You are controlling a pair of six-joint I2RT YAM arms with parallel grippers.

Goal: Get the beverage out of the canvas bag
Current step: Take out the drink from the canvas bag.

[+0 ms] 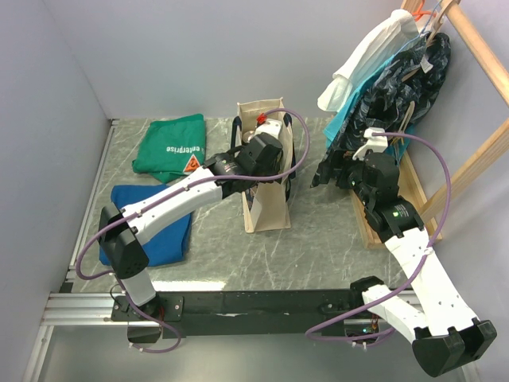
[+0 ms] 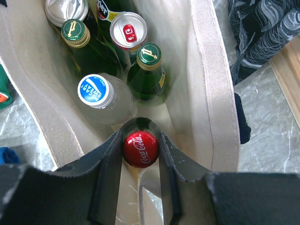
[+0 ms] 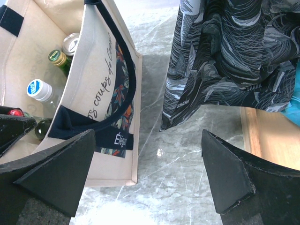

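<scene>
Plainly, left jaws pinch the red-capped cola bottle [image 2: 140, 148], upright inside the canvas bag [image 2: 206, 70], six o'clock of the other bottles [image 2: 96, 91]; right jaws hang spread at three o'clock.

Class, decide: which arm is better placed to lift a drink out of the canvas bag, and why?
Left. The left gripper is inside the canvas bag, shut on the Coca-Cola bottle. The right gripper is open, outside the bag.
</scene>
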